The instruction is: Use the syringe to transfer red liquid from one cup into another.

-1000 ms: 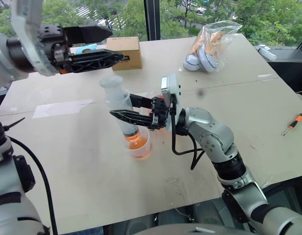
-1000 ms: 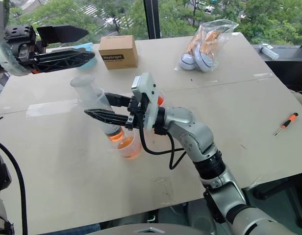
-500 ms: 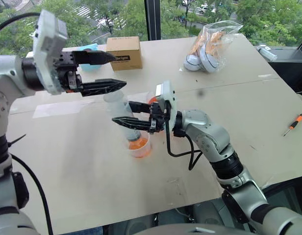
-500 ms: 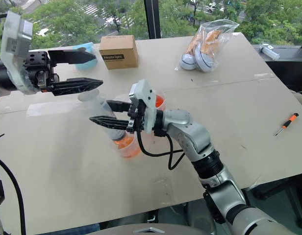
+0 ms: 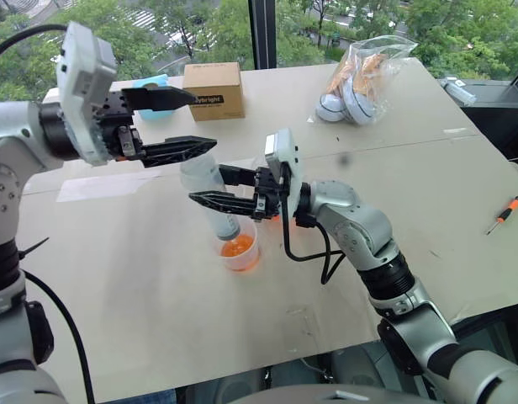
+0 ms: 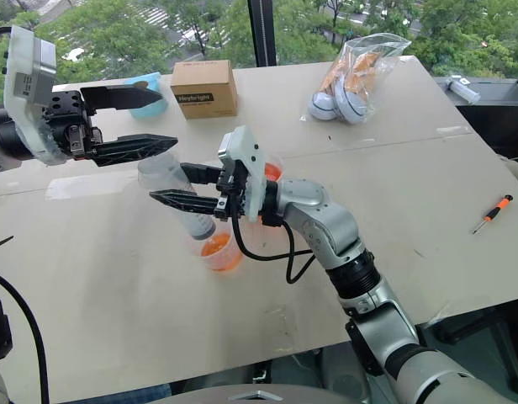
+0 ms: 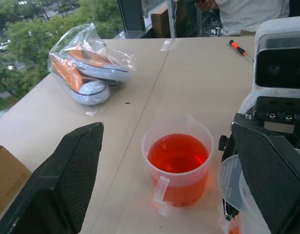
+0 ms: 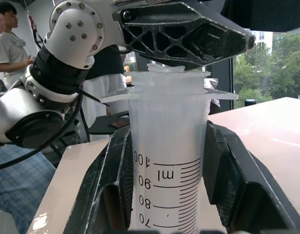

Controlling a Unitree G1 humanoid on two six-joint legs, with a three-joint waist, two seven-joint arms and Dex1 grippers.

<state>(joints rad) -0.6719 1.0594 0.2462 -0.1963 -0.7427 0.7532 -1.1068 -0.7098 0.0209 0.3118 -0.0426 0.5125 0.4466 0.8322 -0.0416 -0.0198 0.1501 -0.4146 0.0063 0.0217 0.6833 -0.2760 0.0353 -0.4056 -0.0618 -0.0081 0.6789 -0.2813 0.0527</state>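
The clear syringe (image 5: 210, 192) stands nearly upright, with my right gripper (image 5: 207, 183) shut around its barrel (image 8: 168, 161). Its tip points down into the smaller cup (image 5: 240, 251), which holds some orange-red liquid. My left gripper (image 5: 202, 120) is open, and its lower finger (image 8: 189, 29) lies right over the syringe's plunger top. I cannot tell if they touch. The larger spouted cup (image 7: 178, 165), about half full of red liquid (image 7: 178, 153), stands just behind my right gripper.
A cardboard box (image 5: 213, 88) and a blue object (image 5: 150, 84) sit at the table's far side. A bag of shoes (image 5: 360, 71) lies far right of them. An orange-handled screwdriver (image 5: 503, 213) is near the right edge. A person (image 8: 9, 44) stands beyond the table.
My left gripper has come down from higher up and now sits over the syringe's top. The right gripper has kept hold of the syringe over the smaller cup.
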